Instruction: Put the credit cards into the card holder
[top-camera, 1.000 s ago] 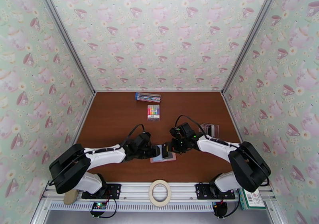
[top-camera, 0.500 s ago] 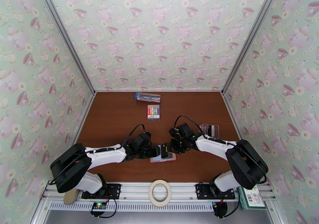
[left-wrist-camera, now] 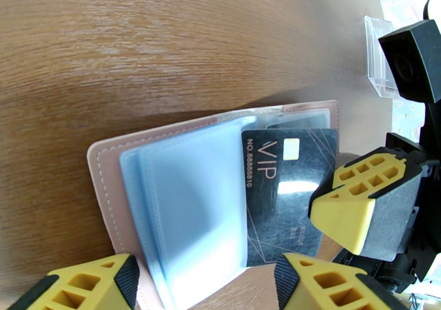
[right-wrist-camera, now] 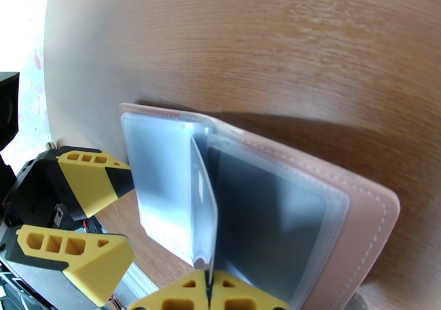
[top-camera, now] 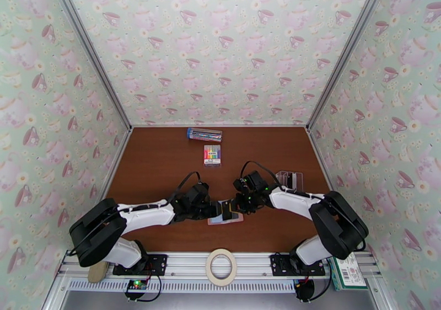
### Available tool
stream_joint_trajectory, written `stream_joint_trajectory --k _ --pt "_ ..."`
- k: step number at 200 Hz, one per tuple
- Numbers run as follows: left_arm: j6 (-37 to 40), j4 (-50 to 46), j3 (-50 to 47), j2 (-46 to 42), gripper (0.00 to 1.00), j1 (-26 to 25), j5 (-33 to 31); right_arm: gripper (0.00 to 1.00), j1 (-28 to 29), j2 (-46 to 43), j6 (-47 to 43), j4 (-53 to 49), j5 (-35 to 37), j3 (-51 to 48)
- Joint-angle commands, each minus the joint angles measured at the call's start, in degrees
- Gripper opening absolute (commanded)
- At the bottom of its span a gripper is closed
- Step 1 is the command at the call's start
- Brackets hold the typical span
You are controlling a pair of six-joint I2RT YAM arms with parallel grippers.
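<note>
The dusty-pink card holder (left-wrist-camera: 105, 162) lies open on the table, its grey-blue pockets (left-wrist-camera: 182, 195) fanned upward, and shows from above (top-camera: 236, 219). My right gripper (right-wrist-camera: 209, 295) is shut on a dark grey VIP card (left-wrist-camera: 286, 195), which stands on edge over the holder's right half. In the right wrist view that card (right-wrist-camera: 203, 206) is a thin sheet between two pocket leaves. My left gripper (left-wrist-camera: 206, 289) is open, its fingers straddling the holder's near edge. From above, both grippers meet at the holder, left (top-camera: 216, 210) and right (top-camera: 233, 207). A clear box lies right of the holder.
A pack of rainbow markers (top-camera: 212, 154) and a blue-ended clear pen box (top-camera: 204, 134) lie toward the back of the table. A tape roll (top-camera: 221, 267) rests on the front rail. A small printed box (top-camera: 346, 275) sits at the bottom right.
My right gripper has edged slightly left with the dark card, closer over the holder. The left arm has barely moved.
</note>
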Motion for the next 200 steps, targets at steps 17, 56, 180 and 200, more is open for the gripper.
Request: stream_joint_trajectory --k 17,56,180,200 --pt "0.7 -0.8 1.0 -0.1 0.71 -0.4 -0.4 0.00 0.4 2.3 -0.6 -2.3 0.0 -0.4" --pt "0.7 -0.9 1.1 0.0 0.71 -0.5 -0.4 0.00 0.5 3.1 -0.6 -2.1 -0.2 -0.2" --pt "1.0 -1.5 1.7 0.2 0.70 -0.7 -0.5 0.00 1.9 5.8 0.3 -0.7 0.0 1.1" --pt "1.1 -1.9 1.7 -0.1 0.71 -0.7 -0.7 0.00 1.8 5.5 0.2 -1.2 0.2 1.3"
